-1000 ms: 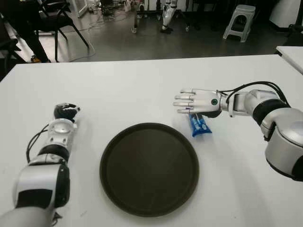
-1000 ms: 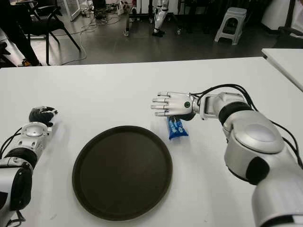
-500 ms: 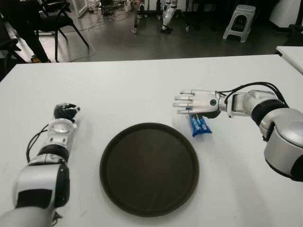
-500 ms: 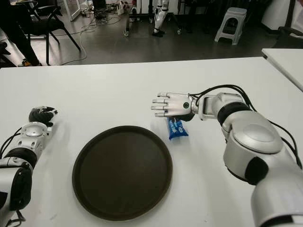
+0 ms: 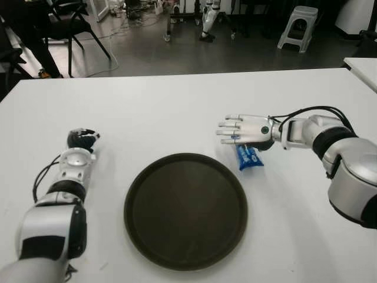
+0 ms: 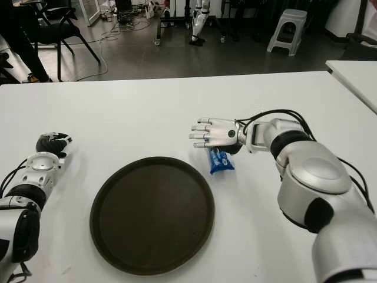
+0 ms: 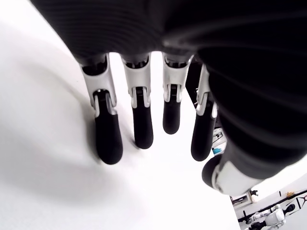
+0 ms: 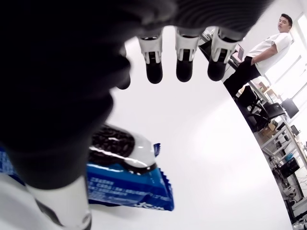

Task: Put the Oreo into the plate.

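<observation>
Left eye view: right hand [image 5: 244,129], fingers [image 5: 227,125] spread, over Oreo packet [image 5: 248,157] beside plate [image 5: 185,210].

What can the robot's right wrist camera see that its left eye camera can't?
Only the right wrist view shows the cookie picture on the Oreo pack up close, the right hand's fingertips from underneath, spread and holding nothing, and a person standing far off.

Only the left eye view shows the dark plate, empty, the left hand on the plate's left, and the grey stool.

Both show the right hand above the blue pack, which lies on the white table outside the plate.
</observation>
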